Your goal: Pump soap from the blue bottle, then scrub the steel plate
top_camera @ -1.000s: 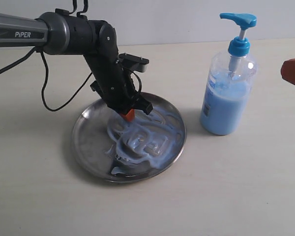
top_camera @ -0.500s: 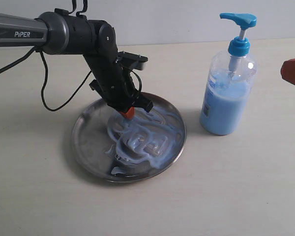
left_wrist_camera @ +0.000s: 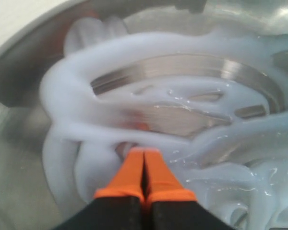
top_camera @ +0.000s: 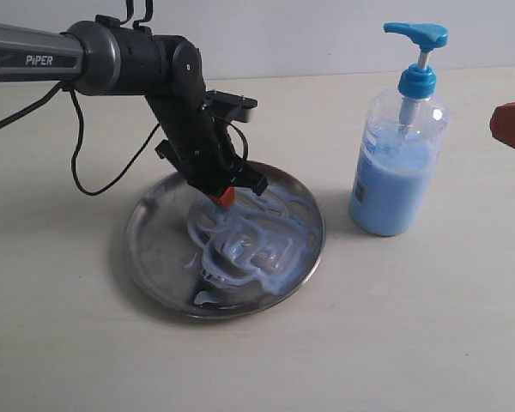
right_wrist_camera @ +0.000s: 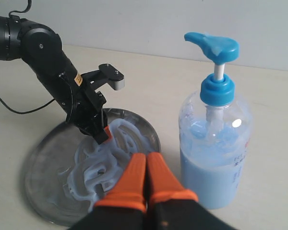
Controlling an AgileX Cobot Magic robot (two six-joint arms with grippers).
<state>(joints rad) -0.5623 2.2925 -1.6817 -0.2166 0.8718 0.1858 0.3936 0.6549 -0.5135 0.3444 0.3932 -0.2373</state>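
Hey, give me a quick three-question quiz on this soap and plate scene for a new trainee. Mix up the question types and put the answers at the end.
1. True or false: the left gripper is shut, with its tips down in the soap on the steel plate.
2. Where is the blue bottle? A) on the plate B) upright on the table beside the plate C) lying on its side
3. Fill in: the right gripper is shut and holds ____.
Key: 1 true; 2 B; 3 nothing.
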